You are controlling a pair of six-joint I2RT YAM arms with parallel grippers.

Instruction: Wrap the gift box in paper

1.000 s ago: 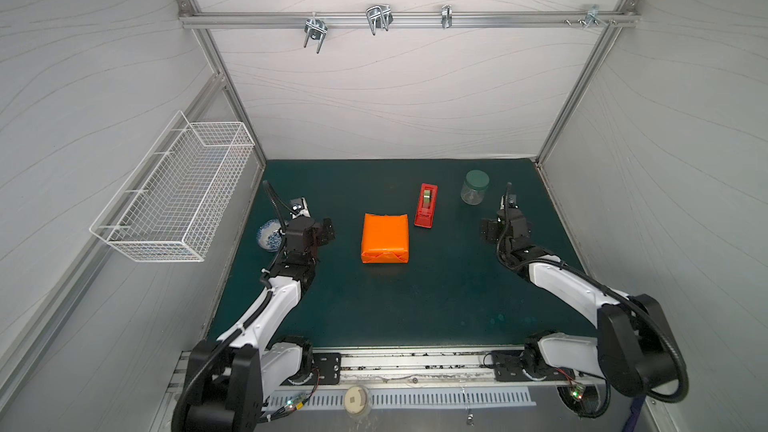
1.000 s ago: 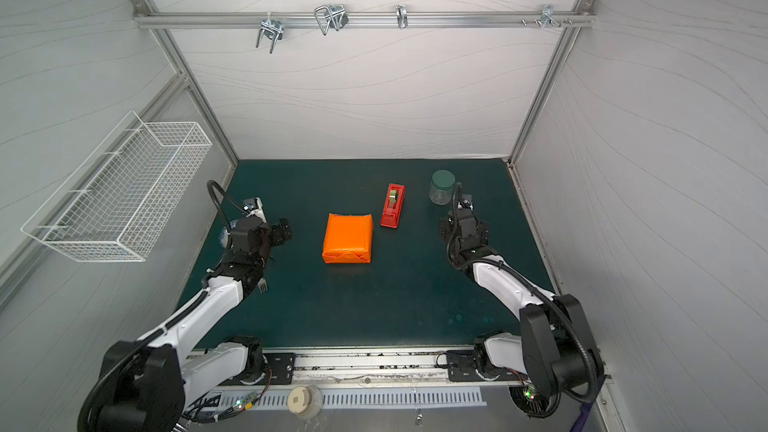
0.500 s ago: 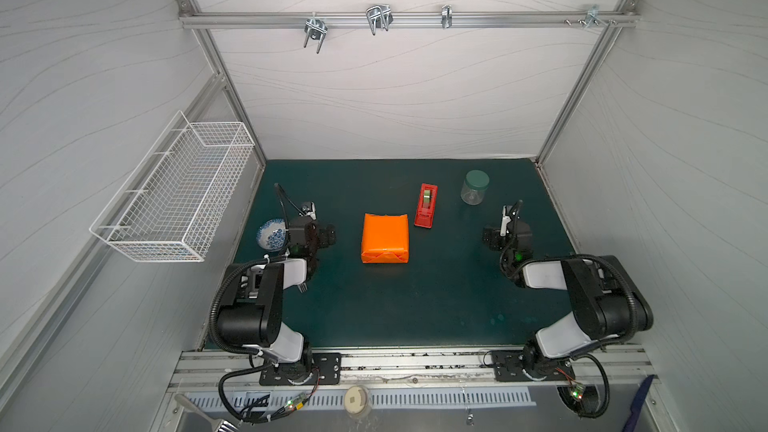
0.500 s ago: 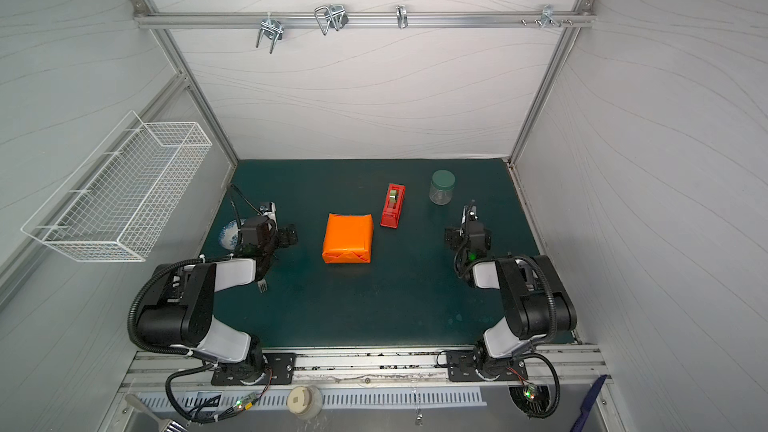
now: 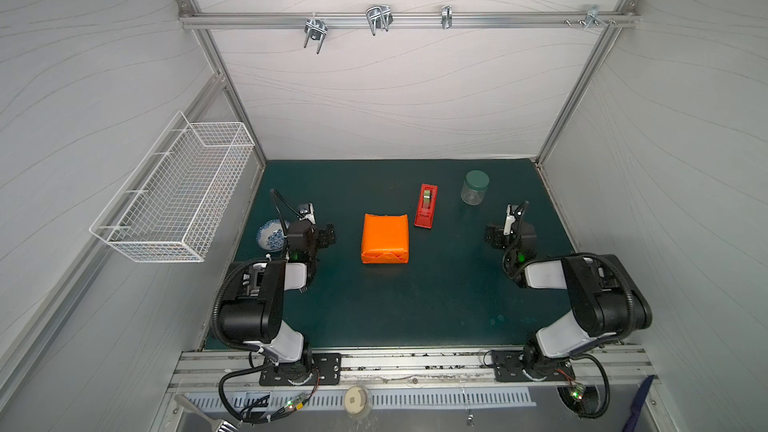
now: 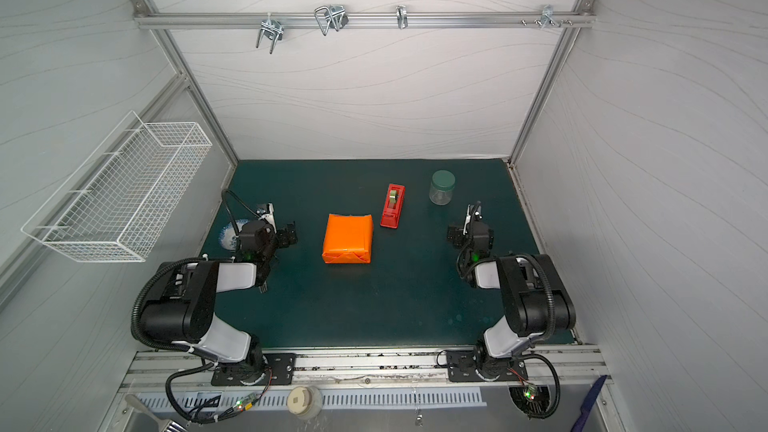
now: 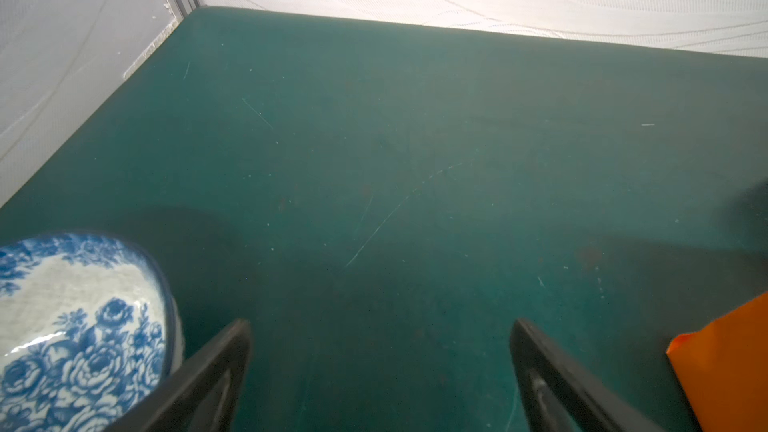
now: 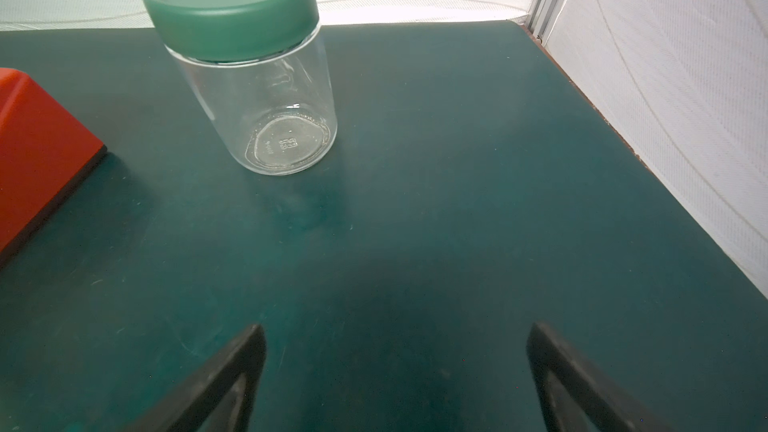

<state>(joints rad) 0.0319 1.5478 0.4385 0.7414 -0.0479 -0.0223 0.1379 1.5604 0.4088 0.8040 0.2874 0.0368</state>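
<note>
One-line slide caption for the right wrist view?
Open right gripper over the green mat, facing an empty clear jar with a green lid; red tape dispenser at the frame edge.

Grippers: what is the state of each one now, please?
Left gripper: open, holding nothing.
Right gripper: open, holding nothing.

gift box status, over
Left end effector open, empty; right end effector open, empty. Orange paper closed around gift box, untouched. Red tape dispenser beside it, apart.
</note>
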